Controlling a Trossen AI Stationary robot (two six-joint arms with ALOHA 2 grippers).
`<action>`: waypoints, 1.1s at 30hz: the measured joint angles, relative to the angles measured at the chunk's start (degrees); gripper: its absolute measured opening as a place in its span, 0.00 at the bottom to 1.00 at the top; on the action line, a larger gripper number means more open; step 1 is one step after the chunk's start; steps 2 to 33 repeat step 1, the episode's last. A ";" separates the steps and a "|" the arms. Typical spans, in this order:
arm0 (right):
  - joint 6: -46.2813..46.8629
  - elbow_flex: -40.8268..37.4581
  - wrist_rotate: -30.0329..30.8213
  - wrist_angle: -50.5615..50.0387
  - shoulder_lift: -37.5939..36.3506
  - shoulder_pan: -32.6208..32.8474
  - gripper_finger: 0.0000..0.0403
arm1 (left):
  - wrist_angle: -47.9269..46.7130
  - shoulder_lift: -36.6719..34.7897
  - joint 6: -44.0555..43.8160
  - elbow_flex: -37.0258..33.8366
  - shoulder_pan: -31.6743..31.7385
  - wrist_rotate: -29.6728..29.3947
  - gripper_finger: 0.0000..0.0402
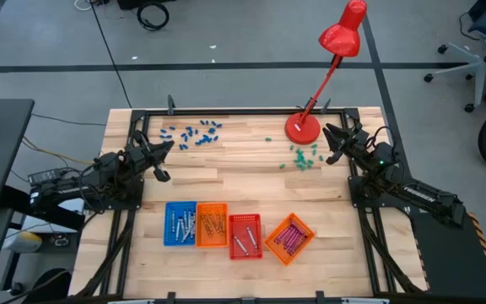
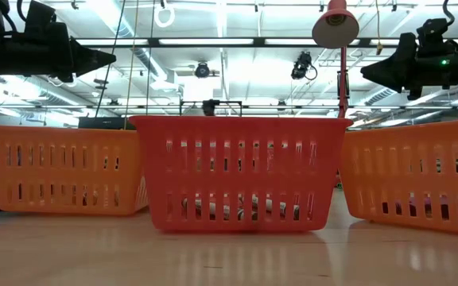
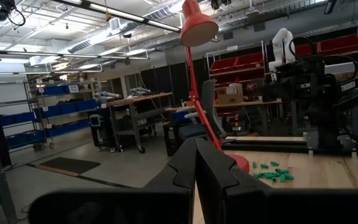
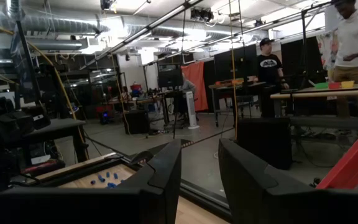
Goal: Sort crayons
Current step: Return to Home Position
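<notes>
Nearest you, along the front edge of the table [image 1: 226, 190], four small bins stand in a row, in front of both sets of jaws and between the two arms: a blue bin [image 1: 167, 225], an orange bin [image 1: 224, 226], a red bin [image 2: 239, 171] and a second orange bin [image 1: 303, 223] turned askew. All the crayons [image 1: 288, 237] you can see lie inside these bins: silvery grey ones in the blue and red bins, magenta ones in the skewed one, more in the straight orange one.

Farther back, your left gripper [image 1: 163, 160] hangs above the left side of the table, its jaws closed tight together on nothing. Stubby blue bits [image 1: 192, 133] are scattered just ahead of its tips.

Your right gripper [image 1: 332, 143] hangs above the right side, jaws parted by a clear gap with nothing between them. Green bits [image 1: 304, 158] lie just ahead of its tips, and the red lamp [image 1: 302, 128] stands on its base close beside them.
</notes>
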 joint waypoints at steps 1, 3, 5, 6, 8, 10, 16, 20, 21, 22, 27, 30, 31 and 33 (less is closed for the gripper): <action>0.01 0.00 0.00 0.01 0.00 -0.01 0.28 | 0.00 0.00 0.00 -0.01 -0.02 0.01 0.03; 0.01 0.00 0.00 0.01 0.00 -0.01 0.28 | 0.00 0.00 0.00 -0.01 -0.02 0.01 0.03; 0.01 0.00 0.00 0.01 0.00 -0.01 0.28 | 0.00 0.00 0.00 -0.01 -0.02 0.01 0.03; 0.01 0.00 0.00 0.01 0.00 -0.01 0.28 | 0.00 0.00 0.00 -0.01 -0.02 0.01 0.03; 0.01 0.00 0.00 0.01 0.00 -0.01 0.28 | 0.00 0.00 0.00 -0.01 -0.02 0.01 0.03; 0.01 0.00 0.00 0.01 0.00 -0.01 0.28 | 0.00 0.00 0.00 -0.01 -0.02 0.01 0.03; 0.01 0.00 0.00 0.01 0.00 -0.01 0.28 | 0.00 0.00 0.00 -0.01 -0.02 0.01 0.03; 0.01 0.00 0.00 0.01 0.00 -0.01 0.28 | 0.00 0.00 0.00 -0.01 -0.02 0.01 0.03; 0.01 0.00 0.00 0.01 0.00 -0.01 0.28 | 0.00 0.00 0.00 -0.01 -0.02 0.01 0.03; 0.01 0.00 0.00 0.01 0.00 -0.01 0.28 | 0.00 0.00 0.00 -0.01 -0.02 0.01 0.03; 0.01 0.00 0.00 0.01 0.00 -0.01 0.28 | 0.00 0.00 0.00 -0.01 -0.02 0.01 0.03; 0.01 0.00 0.00 0.01 0.00 -0.01 0.28 | 0.00 0.00 0.00 -0.01 -0.02 0.01 0.03; 0.01 0.00 0.00 0.01 0.00 -0.01 0.28 | 0.00 0.00 0.00 -0.01 -0.02 0.01 0.03; 0.01 0.00 0.00 0.01 0.00 -0.01 0.28 | 0.00 0.00 0.00 -0.01 -0.02 0.01 0.03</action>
